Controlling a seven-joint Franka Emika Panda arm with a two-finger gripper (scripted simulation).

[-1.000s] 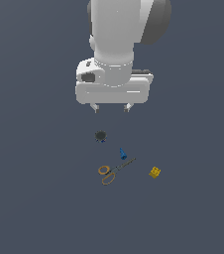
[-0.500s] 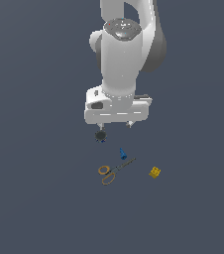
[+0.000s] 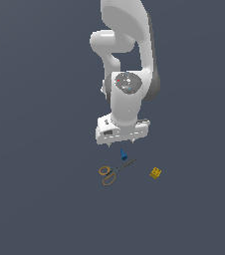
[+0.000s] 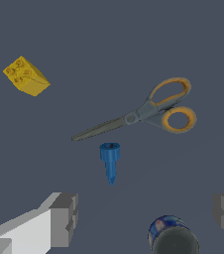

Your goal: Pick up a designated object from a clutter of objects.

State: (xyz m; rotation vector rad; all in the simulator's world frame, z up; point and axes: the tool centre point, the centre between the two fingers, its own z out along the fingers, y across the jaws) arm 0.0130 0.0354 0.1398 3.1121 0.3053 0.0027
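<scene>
Lowered and swung closer since a second ago, the gripper (image 4: 143, 218) hangs with jaws apart, the blue cone (image 4: 110, 161) lying just ahead of their gap beside the scissors (image 4: 143, 114), so it should advance, centre, then descend.

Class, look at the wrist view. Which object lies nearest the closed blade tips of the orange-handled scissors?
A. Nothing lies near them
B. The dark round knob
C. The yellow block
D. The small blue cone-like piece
D. In the wrist view the blue cone-like piece lies just beside the blade tips of the scissors, while the yellow block and the dark round knob sit farther away.
</scene>
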